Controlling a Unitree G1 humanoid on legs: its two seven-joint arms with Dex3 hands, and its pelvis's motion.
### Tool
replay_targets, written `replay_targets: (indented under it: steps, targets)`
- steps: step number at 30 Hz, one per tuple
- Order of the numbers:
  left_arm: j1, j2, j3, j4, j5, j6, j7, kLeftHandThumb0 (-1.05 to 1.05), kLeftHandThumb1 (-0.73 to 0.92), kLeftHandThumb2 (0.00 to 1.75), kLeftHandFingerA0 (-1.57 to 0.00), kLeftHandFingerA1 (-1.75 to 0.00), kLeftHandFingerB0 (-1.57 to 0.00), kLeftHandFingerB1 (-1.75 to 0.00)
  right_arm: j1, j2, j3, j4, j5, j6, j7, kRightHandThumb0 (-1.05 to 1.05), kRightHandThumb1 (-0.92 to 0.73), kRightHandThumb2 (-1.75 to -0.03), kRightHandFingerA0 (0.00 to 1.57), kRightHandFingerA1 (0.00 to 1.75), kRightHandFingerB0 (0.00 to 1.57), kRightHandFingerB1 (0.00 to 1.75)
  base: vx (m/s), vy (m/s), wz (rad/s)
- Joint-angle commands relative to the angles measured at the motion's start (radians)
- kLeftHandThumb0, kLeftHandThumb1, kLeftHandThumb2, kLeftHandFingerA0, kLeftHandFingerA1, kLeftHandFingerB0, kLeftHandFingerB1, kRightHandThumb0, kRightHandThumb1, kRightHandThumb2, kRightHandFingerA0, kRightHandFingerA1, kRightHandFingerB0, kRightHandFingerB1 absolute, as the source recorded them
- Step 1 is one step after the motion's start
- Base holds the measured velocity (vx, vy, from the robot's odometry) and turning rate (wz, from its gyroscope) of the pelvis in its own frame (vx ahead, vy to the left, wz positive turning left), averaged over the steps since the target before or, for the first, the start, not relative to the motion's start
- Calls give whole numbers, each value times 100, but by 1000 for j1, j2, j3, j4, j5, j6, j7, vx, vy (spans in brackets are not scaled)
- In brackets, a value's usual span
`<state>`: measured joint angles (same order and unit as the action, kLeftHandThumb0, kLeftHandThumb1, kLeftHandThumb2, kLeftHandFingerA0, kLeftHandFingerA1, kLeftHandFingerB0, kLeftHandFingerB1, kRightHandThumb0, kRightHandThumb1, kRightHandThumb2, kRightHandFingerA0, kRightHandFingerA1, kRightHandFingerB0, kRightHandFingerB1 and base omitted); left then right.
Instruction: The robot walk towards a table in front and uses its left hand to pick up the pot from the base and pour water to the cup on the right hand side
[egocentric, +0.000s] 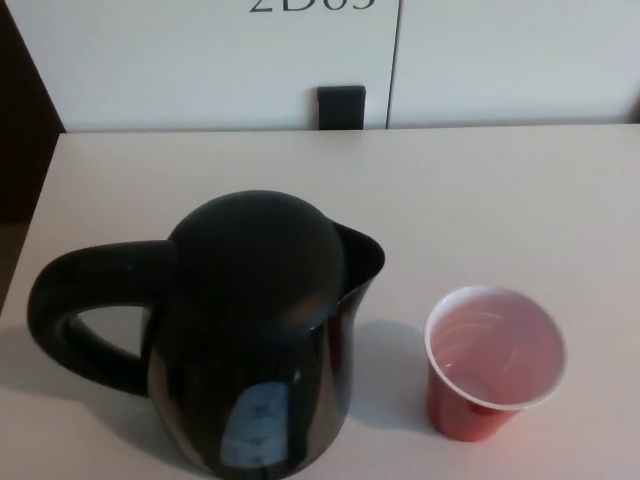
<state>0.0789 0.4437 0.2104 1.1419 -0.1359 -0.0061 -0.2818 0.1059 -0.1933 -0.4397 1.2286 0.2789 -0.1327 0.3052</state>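
now black pot (255, 330) upright on table (500, 190), cup (494, 360) just beside; neither hand visible.

A pale, cream-coloured table (500, 190) is filling most of the head view, its far edge running along a white wall. Two things are standing directly on it. A black pot (255, 330) is sitting upright toward the near edge, its looped handle pointing to the robot's left and its spout facing right. A red cup (493, 362) with a white rim is standing upright just beside it, on the robot's right, apart from the pot. Neither hand is showing, so places cannot be given from a hand.
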Motion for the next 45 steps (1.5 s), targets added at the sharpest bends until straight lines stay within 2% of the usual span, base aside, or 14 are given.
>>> replay_targets:
  steps: [1,9,11,12,14,18,25,26,27,28,29,43,44,45]
  targets:
    - [5,37,6,-18,3,38,-48,-43,69,61,-50,-45,-56,-37,-6,-11,3,0,-3,-5,-16,-42,-57,-56,57,58,63,56,0,0,0]
    - [85,64,242,-109,-142,44,-23,-31,59,58,-42,-57,-67,-41,-1,-14,4,-21,9,-3,14,-43,-54,-57,52,60,64,65,0,0,0]
    - [107,61,295,-139,-160,16,-11,-29,57,58,-45,-57,-74,-49,0,-18,9,-22,3,-4,7,-45,-56,-57,54,60,57,54,0,0,0]
    - [110,66,377,-133,-219,-27,-18,-26,58,58,-35,-83,-39,-33,0,-22,16,-17,-7,-16,6,-47,-56,-57,55,60,59,54,0,0,0]
    - [118,58,475,-204,-273,-96,-31,-35,57,57,-25,-39,-32,-31,-10,-25,12,-13,-3,-11,0,-44,-57,-57,54,60,59,56,0,0,0]
    - [157,18,559,-466,-333,-148,-128,-37,56,57,-32,-34,-38,-33,-20,-15,-1,-16,16,5,4,-40,-56,-56,49,59,63,66,0,0,0]
    - [239,-32,513,-960,-388,-191,-266,-43,48,55,-28,-33,-27,-30,-18,-13,-2,-22,16,3,-4,-41,-56,-57,55,59,68,65,0,0,0]
    - [237,-28,486,-1022,-378,-202,-279,-25,27,84,-8,-52,-7,-49,-17,-12,-3,-27,18,2,-3,-40,-56,-56,55,62,66,64,0,0,0]
    - [235,-23,466,-1066,-368,-196,-280,-25,27,84,-8,-52,-7,-49,-15,-13,-2,-29,16,-4,1,-40,-56,-56,55,62,66,64,0,0,0]
    - [234,-23,458,-1089,-362,-186,-280,-47,44,53,-21,-35,-18,-29,-12,-12,0,-32,15,-5,4,-41,-57,-57,54,61,63,61,0,0,0]
    - [227,-21,443,-1115,-359,-166,-281,-25,30,84,-1,-49,0,-47,-6,-12,2,-37,14,-7,10,-40,-56,-56,54,61,65,65,0,0,0]
    - [28,-21,219,-1087,-213,-147,-221,-25,24,80,-2,-49,0,-48,-20,-12,10,-35,2,-10,-1,-40,-57,-57,59,63,61,56,0,0,0]
    - [0,-23,185,-1090,-203,-128,-212,-47,35,60,-12,-39,-5,-28,-17,-13,12,-38,2,-15,12,-40,-59,-57,55,59,63,64,0,0,0]
    - [-19,-25,161,-1086,-192,-124,-209,-47,36,59,-11,-38,-8,-28,-13,-14,17,-40,-3,-22,16,-42,-57,-57,55,58,65,63,0,0,0]
